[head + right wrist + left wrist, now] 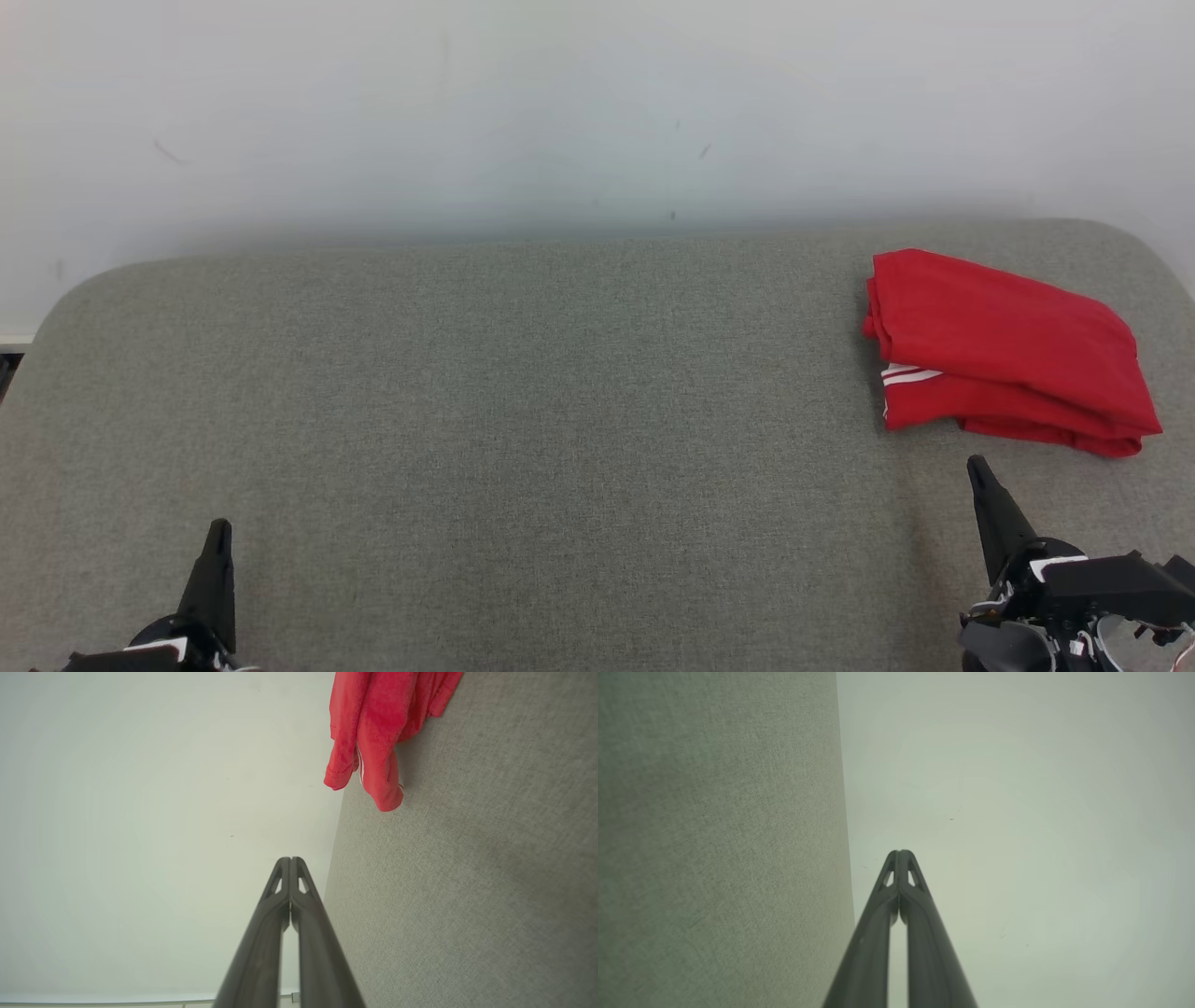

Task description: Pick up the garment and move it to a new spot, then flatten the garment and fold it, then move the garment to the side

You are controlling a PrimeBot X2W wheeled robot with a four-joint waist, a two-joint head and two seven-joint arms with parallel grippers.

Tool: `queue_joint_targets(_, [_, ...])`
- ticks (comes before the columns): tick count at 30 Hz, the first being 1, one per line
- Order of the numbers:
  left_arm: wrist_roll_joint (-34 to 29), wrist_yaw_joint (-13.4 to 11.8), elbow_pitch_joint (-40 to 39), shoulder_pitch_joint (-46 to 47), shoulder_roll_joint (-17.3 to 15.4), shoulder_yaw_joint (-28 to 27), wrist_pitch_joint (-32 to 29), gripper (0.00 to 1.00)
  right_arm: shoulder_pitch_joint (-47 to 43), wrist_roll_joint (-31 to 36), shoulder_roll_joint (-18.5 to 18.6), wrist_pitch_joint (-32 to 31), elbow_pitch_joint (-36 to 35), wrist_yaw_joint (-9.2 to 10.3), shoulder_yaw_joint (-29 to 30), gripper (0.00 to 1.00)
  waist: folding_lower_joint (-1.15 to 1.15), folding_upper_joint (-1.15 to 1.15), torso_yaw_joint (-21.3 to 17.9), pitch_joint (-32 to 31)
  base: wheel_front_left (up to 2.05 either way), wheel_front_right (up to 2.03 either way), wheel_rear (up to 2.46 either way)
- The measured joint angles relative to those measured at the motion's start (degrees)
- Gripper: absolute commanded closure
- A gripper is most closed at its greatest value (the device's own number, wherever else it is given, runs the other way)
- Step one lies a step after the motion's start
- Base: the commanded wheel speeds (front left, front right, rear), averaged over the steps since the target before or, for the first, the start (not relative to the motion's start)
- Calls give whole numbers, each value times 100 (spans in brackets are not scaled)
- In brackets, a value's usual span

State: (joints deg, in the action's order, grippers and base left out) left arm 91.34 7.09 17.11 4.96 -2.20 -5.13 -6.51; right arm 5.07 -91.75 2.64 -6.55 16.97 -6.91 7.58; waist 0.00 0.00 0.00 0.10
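Observation:
A red garment [1004, 350] with thin white stripes lies folded in a compact bundle at the far right of the grey fabric surface [523, 420]. In the right wrist view the red garment [373, 728] sits at the top, well beyond the fingertips. My right gripper [977, 464] is shut and empty, a short way in front of the bundle and apart from it; its tips [290, 859] meet. My left gripper [220, 526] is at the lower left, far from the garment, shut with nothing held, fingertips [900, 852] touching.
A pale wall [560, 112] rises behind the grey surface. The surface has rounded back corners and its right edge runs close to the garment. A broad stretch of bare grey fabric lies between the two grippers.

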Motion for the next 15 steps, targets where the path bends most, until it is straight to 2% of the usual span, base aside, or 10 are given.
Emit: queue_joint_targets(15, [0, 0, 0, 0, 1, 0, 0, 100, 1, 0, 0, 0, 0, 0, 0, 100, 0, 0, 0, 0, 0, 0, 0])
